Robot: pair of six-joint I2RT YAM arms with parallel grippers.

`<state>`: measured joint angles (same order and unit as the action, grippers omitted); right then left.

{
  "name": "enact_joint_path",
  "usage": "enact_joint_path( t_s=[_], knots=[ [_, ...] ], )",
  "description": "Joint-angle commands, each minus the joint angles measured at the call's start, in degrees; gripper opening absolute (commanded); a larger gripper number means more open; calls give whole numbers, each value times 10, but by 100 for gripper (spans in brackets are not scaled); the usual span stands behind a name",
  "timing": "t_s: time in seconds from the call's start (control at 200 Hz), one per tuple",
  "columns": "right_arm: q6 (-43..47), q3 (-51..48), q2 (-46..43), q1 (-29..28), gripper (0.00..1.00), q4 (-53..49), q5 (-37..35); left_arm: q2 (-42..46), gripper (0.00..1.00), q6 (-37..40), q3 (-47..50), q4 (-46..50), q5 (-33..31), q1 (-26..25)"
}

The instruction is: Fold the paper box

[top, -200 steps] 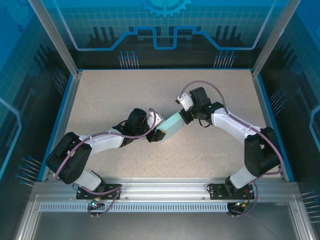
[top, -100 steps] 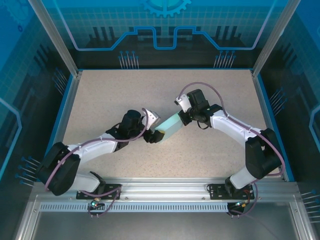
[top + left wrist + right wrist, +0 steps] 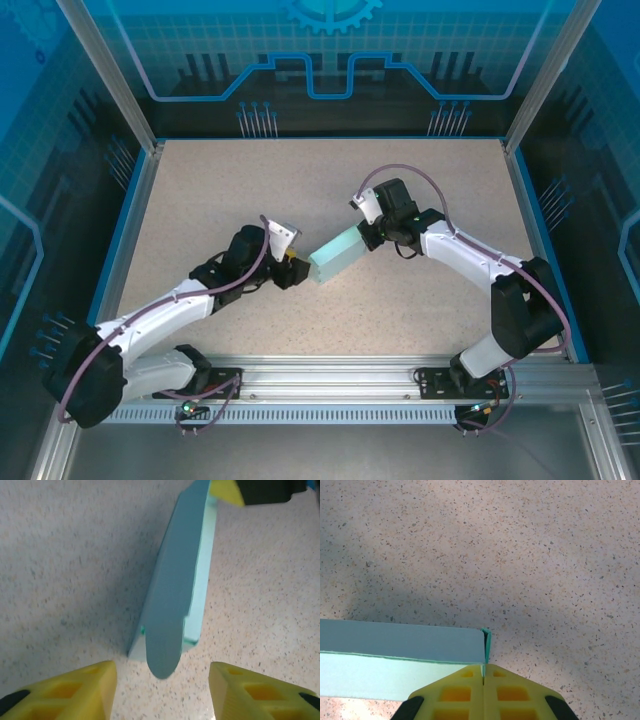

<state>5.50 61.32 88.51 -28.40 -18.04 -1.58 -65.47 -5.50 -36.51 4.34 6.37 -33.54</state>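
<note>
**Right pincer holds the box; left pincer stands clear of its near end**

The paper box [image 3: 338, 253] lies slantwise near the middle of the tabletop [image 3: 220, 190], its low end toward your left arm and its far end up toward the right. The right pincer [image 3: 372, 235] is clamped on that far end; in its wrist view the yellow fingers [image 3: 455, 695] meet with the thin card edge caught between them. The left pincer [image 3: 290, 268] stands with its jaws apart just off the near end, touching nothing. From the left wrist you see the box tilted on its long edge, with a rounded flap [image 3: 162, 650] hanging out toward the gap between the fingers.

Bare speckled tabletop surrounds the box on every side, and the raised blue rim [image 3: 330, 138] is well away from both pincers.

Compared with a second ago, the left pincer has backed off the box end it was pressed against, and its arm now stretches lower and further left. The box and the right arm have barely shifted.
</note>
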Motion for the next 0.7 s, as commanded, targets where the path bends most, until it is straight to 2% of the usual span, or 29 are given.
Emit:
enact_joint_path(
  t_s=[0.0,0.28,0.53,0.695],
  knots=[
    [-7,-7,-7,-6,3,-21,-8,-20,46,12,-41,63,-7,-10],
    [-6,-8,-12,-6,3,-26,-14,-62,41,37,-85,79,-20,-17],
    [-6,-9,-11,-6,3,-25,-12,-81,29,51,-102,84,-23,-19],
    [-8,-9,-11,-5,3,-25,-11,-88,25,51,-107,80,-25,-19]
  ],
)
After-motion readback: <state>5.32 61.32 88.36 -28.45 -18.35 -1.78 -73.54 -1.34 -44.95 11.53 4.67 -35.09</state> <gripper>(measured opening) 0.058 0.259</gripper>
